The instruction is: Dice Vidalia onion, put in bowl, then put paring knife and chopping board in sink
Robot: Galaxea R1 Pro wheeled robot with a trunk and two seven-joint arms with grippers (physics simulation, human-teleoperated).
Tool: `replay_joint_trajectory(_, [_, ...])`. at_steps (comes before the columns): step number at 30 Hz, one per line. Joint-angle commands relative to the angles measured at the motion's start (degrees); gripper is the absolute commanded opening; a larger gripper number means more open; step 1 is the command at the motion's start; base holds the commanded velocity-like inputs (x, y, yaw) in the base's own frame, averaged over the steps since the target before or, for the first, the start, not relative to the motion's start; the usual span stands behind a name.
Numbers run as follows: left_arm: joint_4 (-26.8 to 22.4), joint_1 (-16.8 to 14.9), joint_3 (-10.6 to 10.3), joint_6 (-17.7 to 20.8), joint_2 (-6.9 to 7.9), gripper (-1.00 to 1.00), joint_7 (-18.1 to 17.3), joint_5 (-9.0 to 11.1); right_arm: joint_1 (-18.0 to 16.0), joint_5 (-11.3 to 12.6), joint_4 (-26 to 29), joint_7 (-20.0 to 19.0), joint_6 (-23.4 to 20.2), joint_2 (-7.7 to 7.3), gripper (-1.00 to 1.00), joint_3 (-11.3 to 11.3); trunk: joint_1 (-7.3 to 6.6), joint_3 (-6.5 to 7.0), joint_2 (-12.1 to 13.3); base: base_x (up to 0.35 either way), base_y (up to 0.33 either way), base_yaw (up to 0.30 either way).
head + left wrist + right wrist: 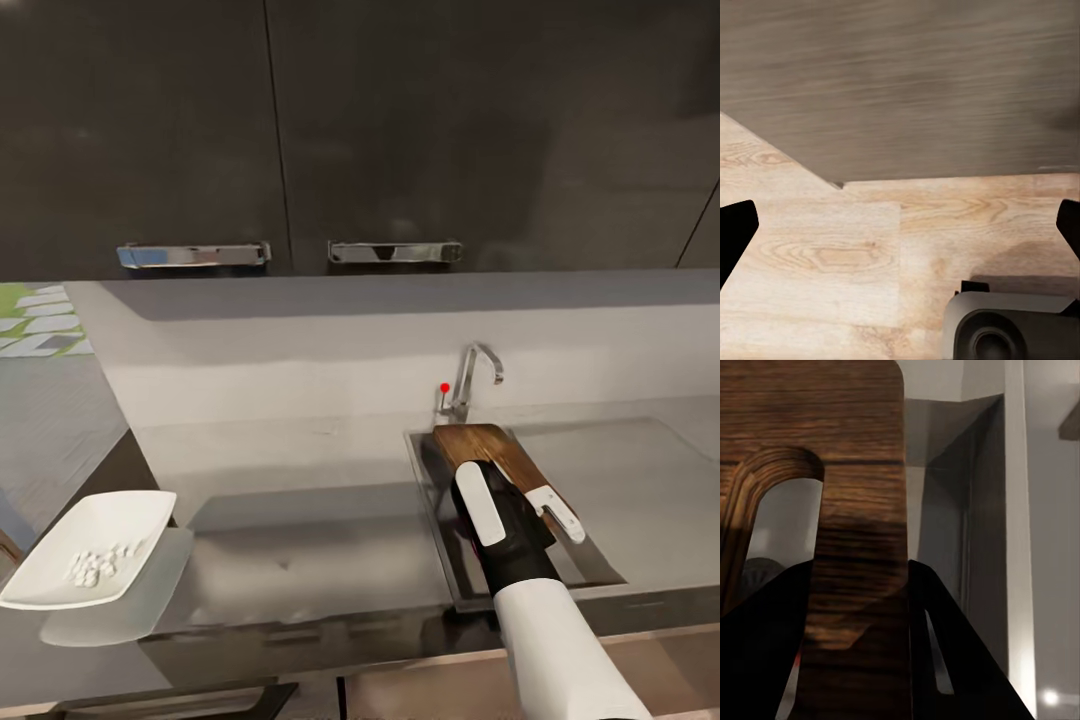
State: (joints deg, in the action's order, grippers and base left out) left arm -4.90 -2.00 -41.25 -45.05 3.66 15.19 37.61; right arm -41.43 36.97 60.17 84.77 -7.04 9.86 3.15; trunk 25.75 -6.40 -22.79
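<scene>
Fingers point(765, 660) of my right arm are clamped on the chopping board point(497, 452): in the right wrist view the two dark fingers sit on either side of the board's handle end point(855, 510), with the slot cutout beside them. From the head view I see the right gripper point(505, 520) over the sink point(440, 560), holding the board tilted, its far end up near the tap point(470, 385) with the red knob point(444, 387). The board's near end is covered by the gripper, so I cannot see the contact from there; the wrist view supplies it. Whether the board's lower edge touches the basin floor I cannot tell. A small purplish patch just beside the gripper inside the basin is too hidden to identify.

Left fingers point(735, 232) show as two dark tips at opposite edges of the left wrist view, well apart, nothing between them; beyond them lie light wood floor point(832, 255), a grey cabinet face point(900, 82) and part of the robot's base point(1005, 330).

Bowl point(95, 548) sits at the left end of the bench point(300, 500), overhanging its corner, with small white pieces point(95, 565) inside. Upper cabinets point(400, 130) with two chrome handles point(395, 251) run above.
</scene>
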Motion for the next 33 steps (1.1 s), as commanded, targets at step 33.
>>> replay_joint_trajectory(33, [0.0,0.0,-0.5,0.0,0.06,1.0,0.5,0.0,-0.1,-0.2,-7.9,-4.0,3.6,-0.7,-1.0,0.2,0.03,-3.14,-0.1,0.025,-0.029,0.0])
